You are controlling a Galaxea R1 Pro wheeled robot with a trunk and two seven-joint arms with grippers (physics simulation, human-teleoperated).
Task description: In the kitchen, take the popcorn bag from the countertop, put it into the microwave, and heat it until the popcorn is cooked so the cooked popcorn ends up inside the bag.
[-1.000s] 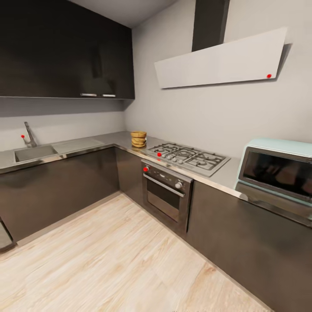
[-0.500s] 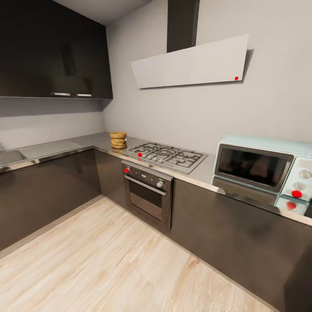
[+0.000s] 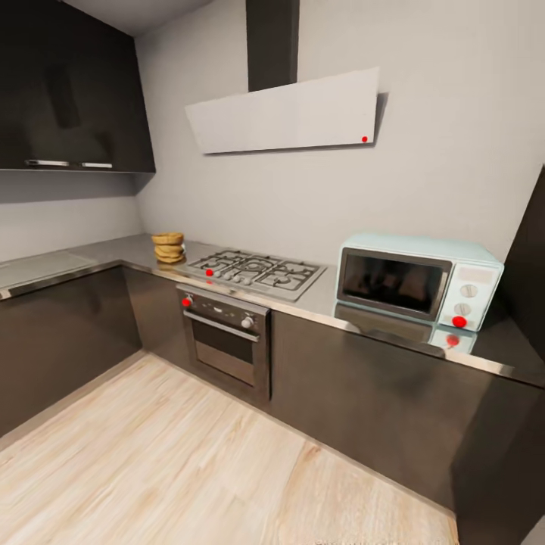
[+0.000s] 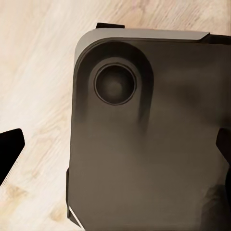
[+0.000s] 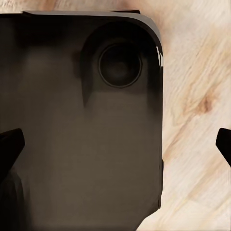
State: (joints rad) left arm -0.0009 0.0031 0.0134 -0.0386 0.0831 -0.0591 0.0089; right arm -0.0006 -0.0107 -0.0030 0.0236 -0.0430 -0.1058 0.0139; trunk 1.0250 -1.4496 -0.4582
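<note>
As the view has swung right since a second ago, the microwave (image 3: 418,281) now sits whole at 3 o'clock on the countertop (image 3: 333,303); bag (image 3: 169,247) at 9 o'clock, beside the hob (image 3: 257,272). Both grippers' fingers spread, empty, over the robot's base (image 4: 154,144). Fetching not begun.

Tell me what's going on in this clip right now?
Nothing is being handled yet. The head view looks across a kitchen: the popcorn bag stands on the countertop beside the gas hob, and the microwave sits further along with its door shut. Both wrist views look down at the robot's dark base over the wooden floor, grippers open and empty.
</note>
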